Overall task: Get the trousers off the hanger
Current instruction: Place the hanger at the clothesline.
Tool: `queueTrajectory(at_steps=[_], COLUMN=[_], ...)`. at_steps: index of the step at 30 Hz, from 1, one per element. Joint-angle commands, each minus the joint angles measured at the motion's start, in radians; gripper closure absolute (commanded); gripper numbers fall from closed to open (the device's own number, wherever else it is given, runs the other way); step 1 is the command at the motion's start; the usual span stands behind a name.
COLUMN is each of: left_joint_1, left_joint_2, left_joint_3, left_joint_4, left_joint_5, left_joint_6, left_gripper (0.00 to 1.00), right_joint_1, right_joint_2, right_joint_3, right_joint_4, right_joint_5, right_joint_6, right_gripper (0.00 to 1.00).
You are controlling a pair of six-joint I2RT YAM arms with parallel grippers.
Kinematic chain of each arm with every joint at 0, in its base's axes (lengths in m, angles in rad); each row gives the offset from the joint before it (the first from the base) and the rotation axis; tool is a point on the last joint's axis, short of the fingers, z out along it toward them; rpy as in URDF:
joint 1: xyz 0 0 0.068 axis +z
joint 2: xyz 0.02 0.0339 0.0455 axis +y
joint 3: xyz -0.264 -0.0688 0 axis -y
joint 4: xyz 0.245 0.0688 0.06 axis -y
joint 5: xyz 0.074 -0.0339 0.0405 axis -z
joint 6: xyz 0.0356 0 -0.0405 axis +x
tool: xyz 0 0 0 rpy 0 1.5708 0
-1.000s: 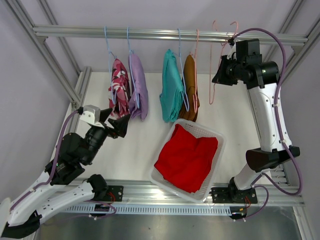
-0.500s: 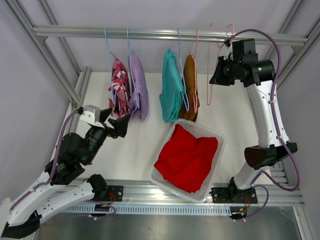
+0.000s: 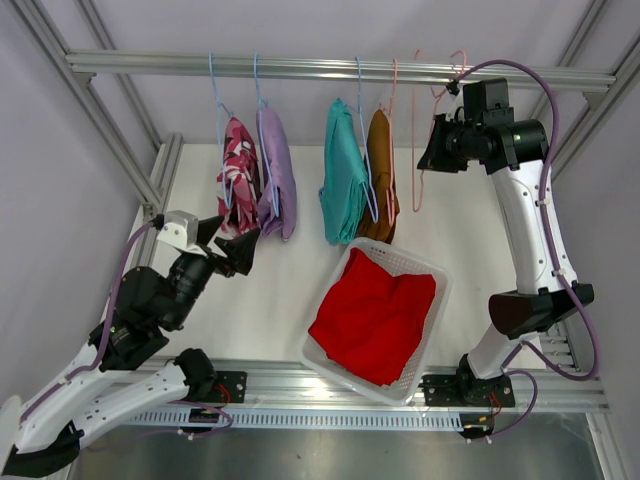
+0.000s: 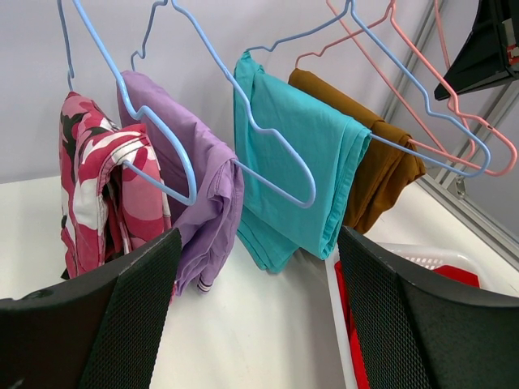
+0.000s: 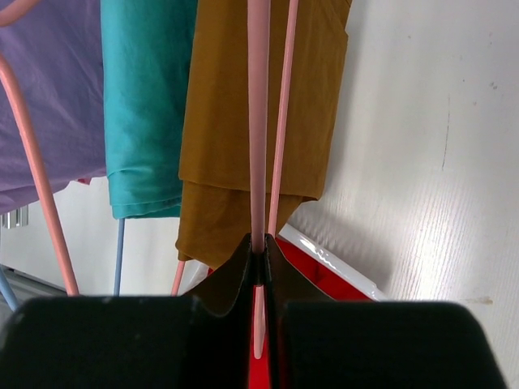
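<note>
Four trousers hang on hangers from the rail: camouflage, lilac, teal and rust-brown. The red trousers lie in the white basket. My right gripper is shut on the wire of a bare pink hanger, whose hook is up at the rail. In the right wrist view the pink hanger runs straight up from between the jaws of my right gripper. My left gripper is open and holds nothing, just below the camouflage trousers and lilac trousers.
Aluminium frame posts stand at both sides of the white table. The basket sits at the front, right of centre, below the teal and rust-brown trousers. Blue hangers carry the camouflage, lilac and teal ones.
My right gripper has shifted a little to the left along the rail with the bare pink hanger. The left arm has stayed where it was.
</note>
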Motion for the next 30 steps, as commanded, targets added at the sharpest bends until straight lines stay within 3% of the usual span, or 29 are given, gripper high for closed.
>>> queueTrajectory(at_steps=[1, 6, 7, 18, 30], left_joint_1=[0.007, 0.005, 0.005, 0.005, 0.005], left_joint_2=[-0.006, -0.005, -0.005, -0.005, -0.002], left_joint_3=[0.006, -0.004, -0.004, -0.004, -0.004], left_joint_4=[0.022, 0.024, 0.024, 0.024, 0.022], left_joint_5=[0.008, 0.011, 0.013, 0.018, 0.019], left_joint_6=[0.015, 0.017, 0.017, 0.018, 0.020], left_gripper=[0.18, 0.18, 0.18, 0.17, 0.17], right_joint_1=[-0.007, -0.005, -0.007, -0.008, -0.008], right_joint_2=[-0.030, -0.040, -0.042, -0.083, -0.368], right_joint_3=[0.001, -0.003, -0.005, -0.044, -0.314], right_joint_4=[0.029, 0.032, 0.032, 0.034, 0.084], right_joint_5=[-0.017, -0.019, -0.022, -0.026, 0.026], right_joint_6=[-0.016, -0.018, -0.018, -0.018, 0.042], right_gripper=[0.93, 0.85, 0.77, 0.42, 0.28])
